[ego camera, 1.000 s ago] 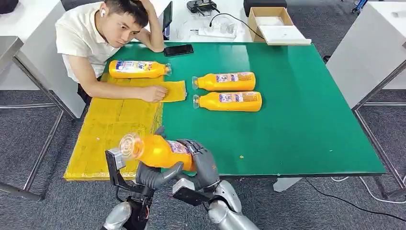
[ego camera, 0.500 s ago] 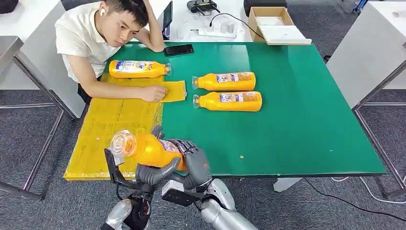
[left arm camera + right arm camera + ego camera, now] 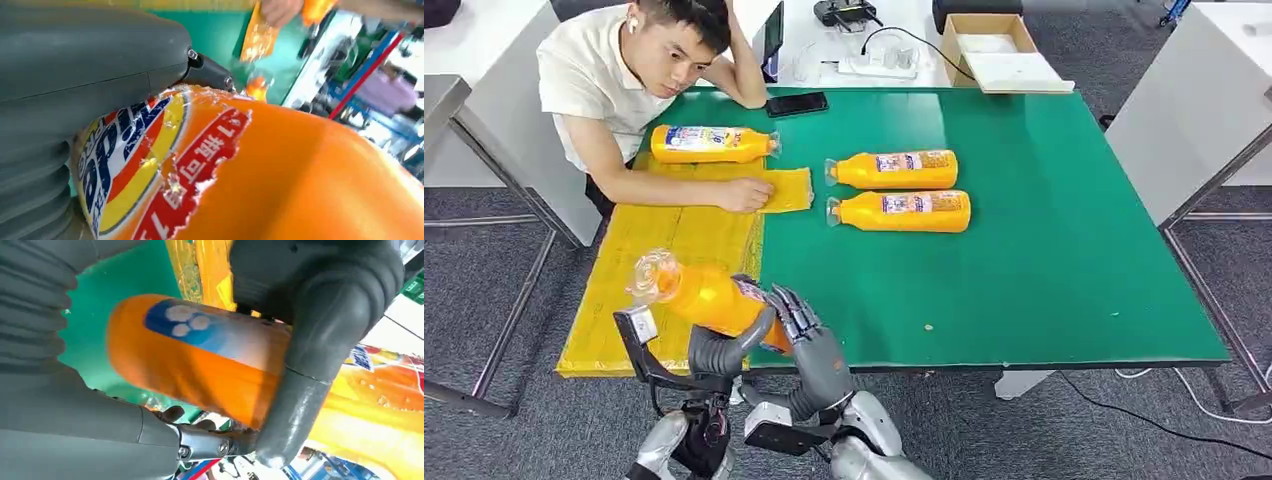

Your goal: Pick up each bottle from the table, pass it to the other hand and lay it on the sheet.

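Glossy orange bottle (image 3: pixel 709 298) sits gripped in left robot hand (image 3: pixel 720 348).

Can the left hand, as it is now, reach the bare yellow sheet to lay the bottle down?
Probably yes: the left hand grips the bottle right at the yellow sheet's near end, which lies bare. The person's hand rests farther away.

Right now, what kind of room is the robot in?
Probably a robot test lab or office: a green table on grey carpet, a person watching, and a power strip behind.
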